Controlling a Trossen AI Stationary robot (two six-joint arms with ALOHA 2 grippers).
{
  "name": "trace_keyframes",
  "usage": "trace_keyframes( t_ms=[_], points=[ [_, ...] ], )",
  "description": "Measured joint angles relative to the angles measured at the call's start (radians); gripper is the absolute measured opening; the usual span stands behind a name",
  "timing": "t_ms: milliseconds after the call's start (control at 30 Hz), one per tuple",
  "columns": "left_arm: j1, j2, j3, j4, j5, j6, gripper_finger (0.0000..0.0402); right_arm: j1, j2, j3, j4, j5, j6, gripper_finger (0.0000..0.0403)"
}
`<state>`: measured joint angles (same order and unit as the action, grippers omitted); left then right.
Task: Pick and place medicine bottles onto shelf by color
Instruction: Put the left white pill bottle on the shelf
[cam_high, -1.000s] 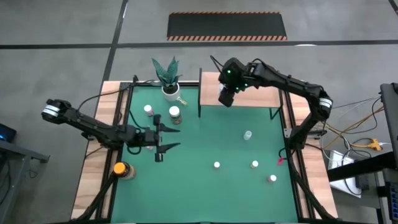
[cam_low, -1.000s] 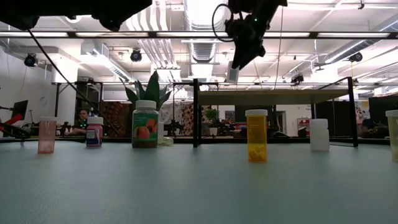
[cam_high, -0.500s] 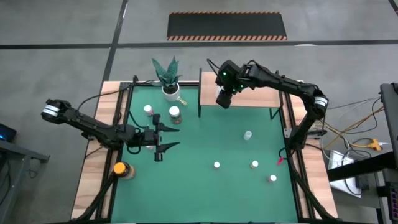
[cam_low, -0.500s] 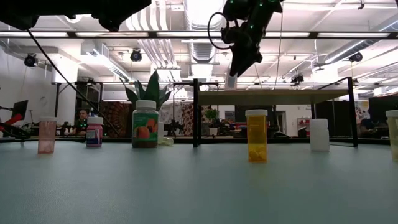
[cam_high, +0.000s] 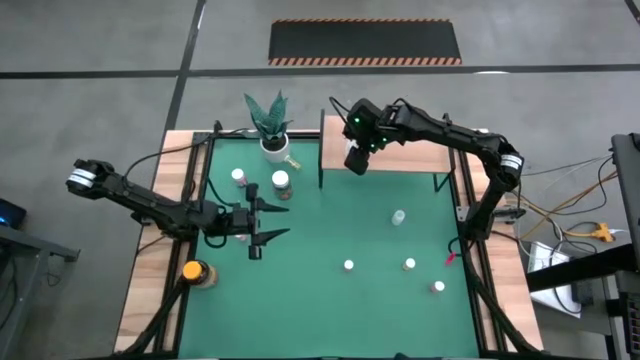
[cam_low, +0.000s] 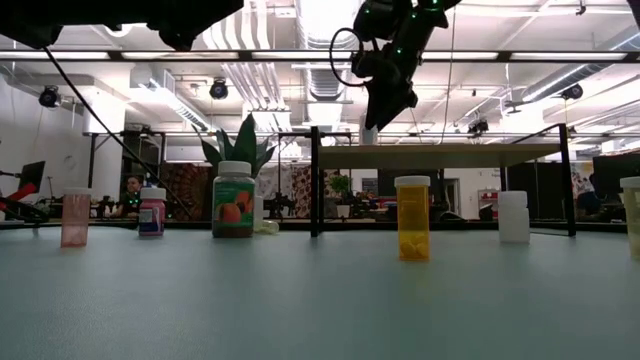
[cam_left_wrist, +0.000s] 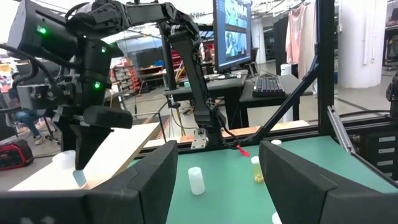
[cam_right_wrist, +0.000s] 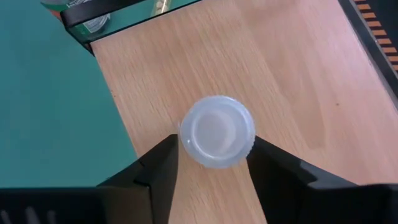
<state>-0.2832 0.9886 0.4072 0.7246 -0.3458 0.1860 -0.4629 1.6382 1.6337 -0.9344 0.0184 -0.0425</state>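
Note:
My right gripper (cam_high: 356, 160) is over the left end of the shelf (cam_high: 410, 156), a light wooden board on black legs, and is opening around a small clear bottle with a white cap (cam_right_wrist: 216, 132). In the low view this bottle (cam_low: 370, 132) sits right at the shelf top (cam_low: 450, 150). My left gripper (cam_high: 272, 222) waits open above the left middle of the green mat. Several other bottles stand on their bases: a pink one (cam_high: 238, 176), one with an orange label (cam_high: 281, 181), a clear one (cam_high: 399, 216) and three near the right front (cam_high: 410, 264). My right gripper is letting go of the white-capped bottle between its two fingers (cam_right_wrist: 163, 163), one on each side just below the cap rim (cam_right_wrist: 186, 146). The fingers come from above, pointing down along the bottle. In the left wrist view the bottle (cam_left_wrist: 69, 167) looks slightly tilted; whether its base touches the shelf I cannot tell.
A white pot with a green plant (cam_high: 272, 140) stands at the mat's far left, beside the shelf's black leg (cam_high: 321, 150). A larger amber bottle with a yellow cap (cam_high: 193, 271) stands on the green mat at its left edge. The shelf surface to the right of the gripper is bare.
My right gripper has moved a little toward the table's left along the shelf and has come down, carrying the bottle lower toward the shelf top.

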Motion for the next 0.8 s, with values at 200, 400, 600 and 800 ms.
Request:
trace_keyframes(
  t_ms=[200,400,600,800],
  points=[
    [0.0,-0.001,0.0,0.0,0.0,0.0,0.021,0.0,-0.002,0.003,0.001,0.007,0.005,0.0219],
    [0.0,-0.002,0.0,0.001,0.0,0.0,0.021,0.0,-0.002,0.05,-0.038,0.008,-0.024,0.0232],
    [0.0,0.03,0.0,0.099,0.001,-0.063,0.021,0.006,-0.03,0.113,-0.099,0.006,-0.077,0.0226],
    [0.0,0.185,0.003,0.327,0.005,-0.128,0.021,0.047,-0.108,0.073,-0.1,-0.003,-0.09,0.0213]
  ],
)
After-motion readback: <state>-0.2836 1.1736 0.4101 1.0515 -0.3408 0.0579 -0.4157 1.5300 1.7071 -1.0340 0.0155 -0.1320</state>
